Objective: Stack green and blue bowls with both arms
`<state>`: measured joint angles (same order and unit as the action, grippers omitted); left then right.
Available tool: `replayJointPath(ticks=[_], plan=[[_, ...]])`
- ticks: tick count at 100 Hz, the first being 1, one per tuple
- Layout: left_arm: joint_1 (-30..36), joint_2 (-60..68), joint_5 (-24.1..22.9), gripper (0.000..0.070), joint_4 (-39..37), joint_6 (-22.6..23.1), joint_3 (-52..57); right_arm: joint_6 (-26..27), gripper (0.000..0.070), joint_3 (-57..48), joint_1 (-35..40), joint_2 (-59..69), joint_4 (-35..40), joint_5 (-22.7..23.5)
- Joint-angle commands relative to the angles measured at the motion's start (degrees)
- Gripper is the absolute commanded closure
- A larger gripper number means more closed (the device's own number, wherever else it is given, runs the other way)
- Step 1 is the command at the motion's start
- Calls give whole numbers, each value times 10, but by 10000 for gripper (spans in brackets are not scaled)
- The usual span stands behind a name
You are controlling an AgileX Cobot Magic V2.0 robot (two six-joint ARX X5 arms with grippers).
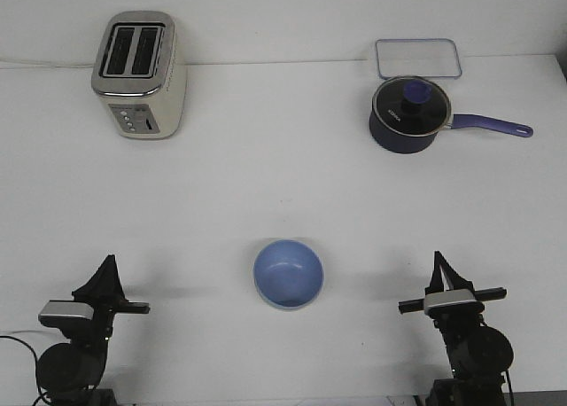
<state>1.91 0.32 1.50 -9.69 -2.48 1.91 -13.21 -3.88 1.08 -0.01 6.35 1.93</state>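
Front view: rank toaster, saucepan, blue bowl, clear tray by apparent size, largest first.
1. Toaster, clearly largest.
2. Saucepan, if its handle counts; the pot body alone looks about like the bowl.
3. Clear tray and blue bowl: too alike to rank, and the bowl sits nearer the camera, which inflates it.

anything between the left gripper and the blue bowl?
No. Front view shows only bare white table between the left gripper and the blue bowl.
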Motion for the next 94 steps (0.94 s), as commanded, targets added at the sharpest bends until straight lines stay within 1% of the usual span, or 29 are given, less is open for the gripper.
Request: replayJointPath(ticks=[1, 8, 11, 16, 94], plan=[[1, -1, 0, 685, -7, -1, -11, -12, 700, 12, -1, 1, -8, 2], [1, -1, 0, 685, -7, -1, -11, -12, 700, 31, -1, 1, -14, 9], [1, -1, 0, 685, -7, -2, -11, -13, 700, 31, -1, 1, -1, 18], [1, 0, 0, 685, -5, -1, -11, -17, 700, 32, 0, 1, -1, 26], [1, -1, 0, 685, -7, -2, -11, -15, 700, 31, 0, 1, -3, 25]])
